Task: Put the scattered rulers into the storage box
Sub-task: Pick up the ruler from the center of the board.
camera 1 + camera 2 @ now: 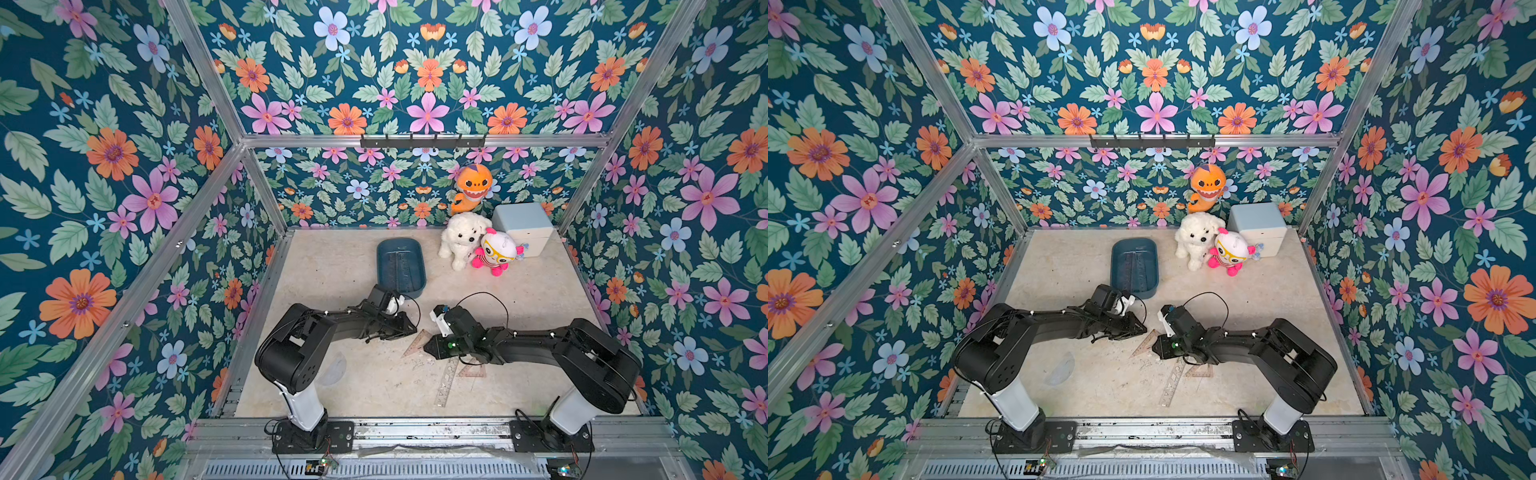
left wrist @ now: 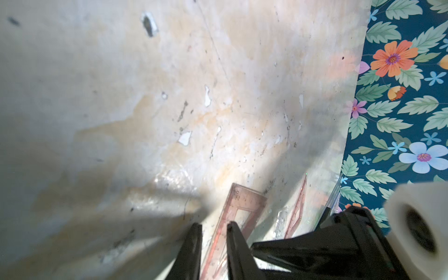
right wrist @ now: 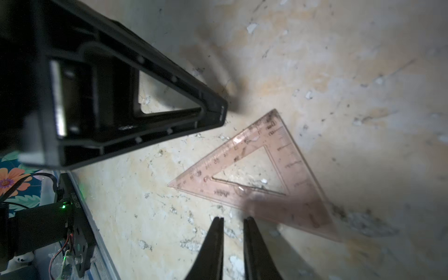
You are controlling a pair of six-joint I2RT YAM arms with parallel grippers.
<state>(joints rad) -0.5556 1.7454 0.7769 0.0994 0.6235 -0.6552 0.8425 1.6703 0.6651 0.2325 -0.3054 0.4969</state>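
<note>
Both left end effector (image 2: 213,225) and right end effector (image 3: 234,219) slightly parted, empty, above stained beige tabletop (image 1: 519,299) between floral walls (image 1: 124,166)

We see a pinkish transparent plastic set square (image 3: 286,160), a mottled cream tabletop (image 1: 332,266), a dark teal plastic storage box (image 1: 415,266), and teal walls (image 1: 124,166) patterned with orange, pink and blue flowers.

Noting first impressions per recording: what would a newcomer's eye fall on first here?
Floral wallpaper covers every wall. Back right: orange plush shark, white plush dog, pink doll. In the middle, the left fingers and right fingers nearly meet beside a pink set square.
</note>
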